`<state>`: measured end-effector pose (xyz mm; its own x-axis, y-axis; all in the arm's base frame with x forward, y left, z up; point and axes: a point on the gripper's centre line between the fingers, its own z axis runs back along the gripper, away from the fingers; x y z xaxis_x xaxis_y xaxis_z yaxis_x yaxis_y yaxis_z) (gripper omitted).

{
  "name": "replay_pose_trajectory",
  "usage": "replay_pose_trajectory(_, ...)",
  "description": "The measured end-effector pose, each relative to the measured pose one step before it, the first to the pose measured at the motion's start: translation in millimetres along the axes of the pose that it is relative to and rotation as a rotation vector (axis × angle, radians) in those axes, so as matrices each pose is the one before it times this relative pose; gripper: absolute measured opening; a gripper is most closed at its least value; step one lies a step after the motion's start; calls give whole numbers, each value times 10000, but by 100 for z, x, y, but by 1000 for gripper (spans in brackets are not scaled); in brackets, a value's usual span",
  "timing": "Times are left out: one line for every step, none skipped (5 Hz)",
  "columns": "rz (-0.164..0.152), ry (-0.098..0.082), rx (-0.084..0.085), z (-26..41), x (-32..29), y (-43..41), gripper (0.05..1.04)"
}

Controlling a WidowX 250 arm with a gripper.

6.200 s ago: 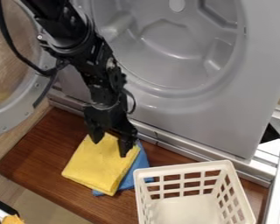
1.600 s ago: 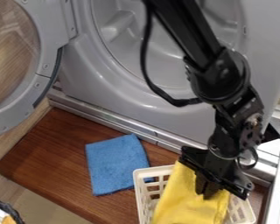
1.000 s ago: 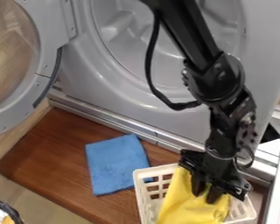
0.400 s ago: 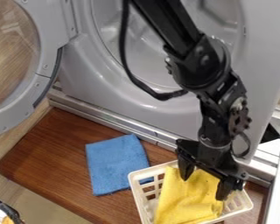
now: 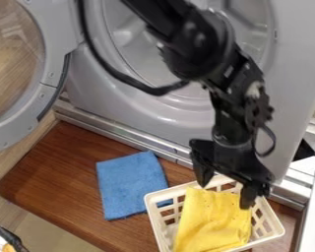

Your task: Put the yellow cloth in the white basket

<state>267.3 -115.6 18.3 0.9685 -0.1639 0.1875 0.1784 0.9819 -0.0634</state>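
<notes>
Black two-finger tool (image 5: 226, 189) spread wide, holding nothing, over the white plastic lattice basket (image 5: 274, 219); folded yellow cloth (image 5: 213, 222) lies inside. Judged step: withdrawal. Best raised straight up, fingers kept apart, avoiding rim and fabric.

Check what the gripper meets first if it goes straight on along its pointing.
Likely the yellow cloth in the white basket, just below the open gripper; depth is unclear, so the basket's rim could come first.
</notes>
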Motion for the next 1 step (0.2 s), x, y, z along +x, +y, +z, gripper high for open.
replay_pose_trajectory(-173,-402,-175,1414,-11,620,999)
